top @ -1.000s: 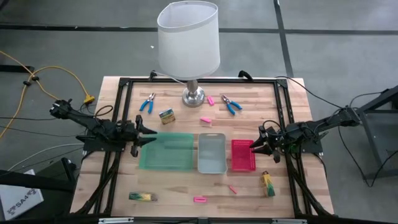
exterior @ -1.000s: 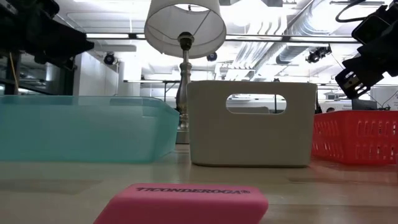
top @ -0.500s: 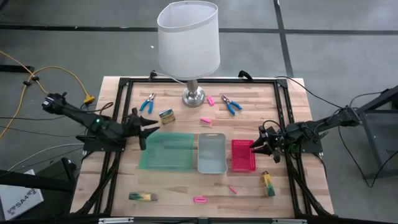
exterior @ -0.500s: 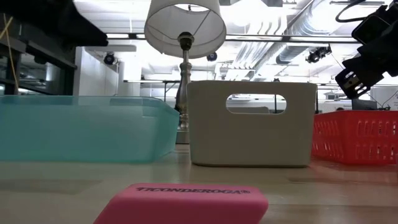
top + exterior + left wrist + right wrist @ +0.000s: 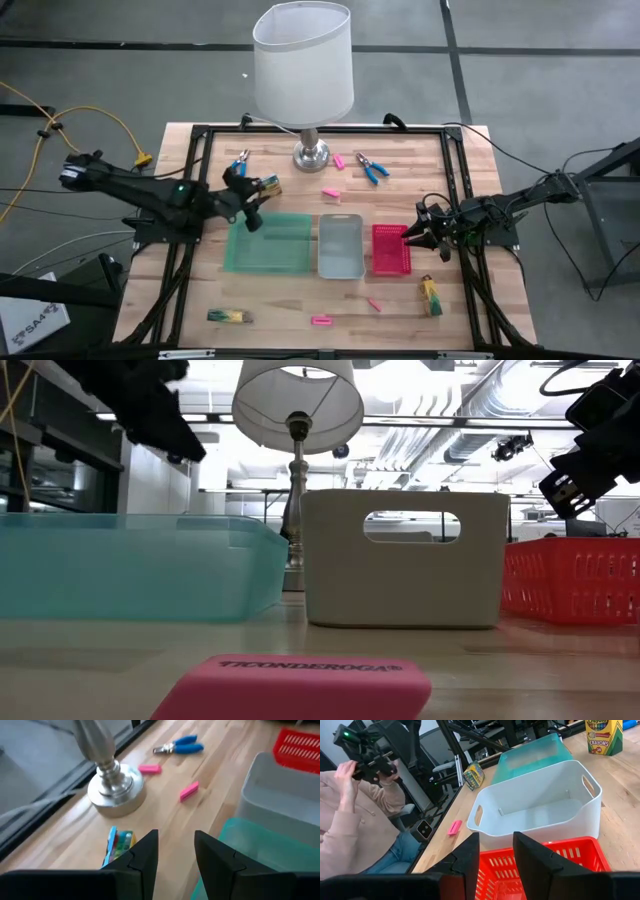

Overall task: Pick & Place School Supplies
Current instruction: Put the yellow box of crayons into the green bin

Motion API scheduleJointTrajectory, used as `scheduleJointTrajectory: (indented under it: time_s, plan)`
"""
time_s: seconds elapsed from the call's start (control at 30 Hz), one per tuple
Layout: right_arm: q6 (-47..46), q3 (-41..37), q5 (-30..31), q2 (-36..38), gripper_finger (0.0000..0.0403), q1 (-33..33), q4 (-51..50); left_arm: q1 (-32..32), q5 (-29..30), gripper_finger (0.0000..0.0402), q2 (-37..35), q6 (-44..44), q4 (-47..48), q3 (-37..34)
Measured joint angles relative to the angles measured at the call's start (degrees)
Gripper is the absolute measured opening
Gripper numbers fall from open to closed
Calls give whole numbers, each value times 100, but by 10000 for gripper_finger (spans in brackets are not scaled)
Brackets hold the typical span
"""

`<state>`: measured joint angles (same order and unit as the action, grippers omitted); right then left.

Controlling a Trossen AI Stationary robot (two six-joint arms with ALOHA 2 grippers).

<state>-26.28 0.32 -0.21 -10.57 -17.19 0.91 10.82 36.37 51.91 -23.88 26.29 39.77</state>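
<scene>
Wooden counter viewed from above, left end effector held parted and empty beside crayon pack, right end effector parted, empty, above red basket.

The high view looks down at a slant from above, taking in the whole wooden worktop and both arms. The low view sits at worktop level, very near a pink eraser, and faces across the green tray, grey tray and red basket into the room. The left wrist view looks forward and down past its own fingers at the lamp base. The right wrist view looks over the red basket toward the grey tray. All four views share the grey tray.
</scene>
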Motion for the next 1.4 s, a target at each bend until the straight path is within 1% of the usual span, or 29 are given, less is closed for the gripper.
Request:
scheduleJointTrajectory:
  time_s: [0.13,0.27,0.33,0.53,0.67,0.8,0.93,1.17,1.4]
  plan:
    - [2,1,0,-1,111,0,0,-465,-512,122,151,-12,272,0]
    - [2,1,0,-1,111,0,0,-916,-1051,122,154,-16,520,0]
    - [0,0,0,0,111,0,0,-1103,-1229,122,100,49,568,0]
    - [0,0,0,-2,111,0,0,-1697,-1815,122,-72,718,562,0]
    - [1,2,0,0,111,0,0,-2116,-2173,122,-47,1057,559,0]
    - [2,0,0,-2,111,0,0,-2496,-2708,123,50,1242,539,0]
    - [2,2,1,-1,111,0,0,-2754,-3160,138,115,1470,539,0]
    - [2,2,0,0,111,0,4,-2862,-3257,190,112,1683,525,-2]
    - [2,2,0,-1,111,0,9,-2860,-3176,228,114,1817,499,-1]
